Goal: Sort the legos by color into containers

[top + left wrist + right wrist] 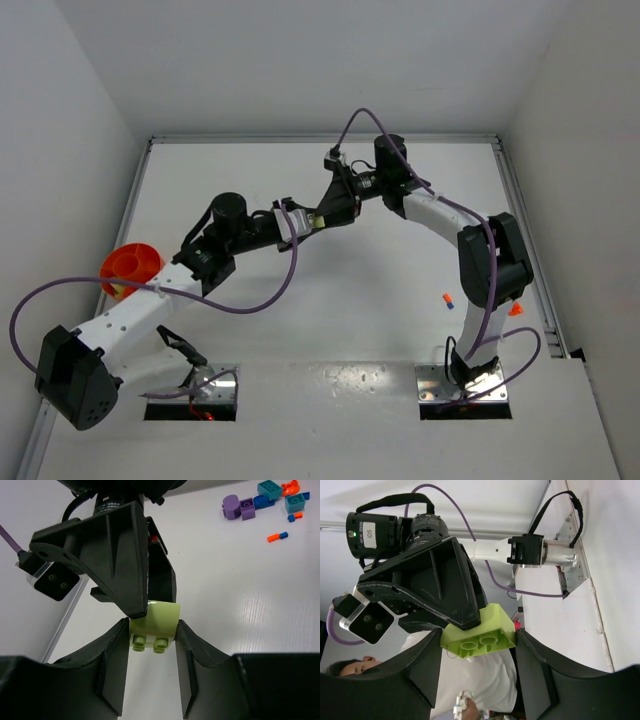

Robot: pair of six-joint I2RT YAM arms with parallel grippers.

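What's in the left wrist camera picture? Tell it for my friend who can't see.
A lime green brick sits between the two black jaws of the left gripper, studs toward the camera, while the right gripper reaches in from above and overlaps its top corner. Far off on the white table lie small purple, teal and orange bricks.

A lime green brick (162, 614) is smooth, faintly glossy moulded plastic. The left end effector (152, 630) and right end effector (479, 636) are matt black plastic with a fine grain. The tabletop (240, 605) is smooth white with a soft sheen. Small loose bricks (246, 508) look like shiny plastic. A purple cable (290, 270) has a smooth rubbery sheath; the base plates (430, 378) are bare scuffed metal.
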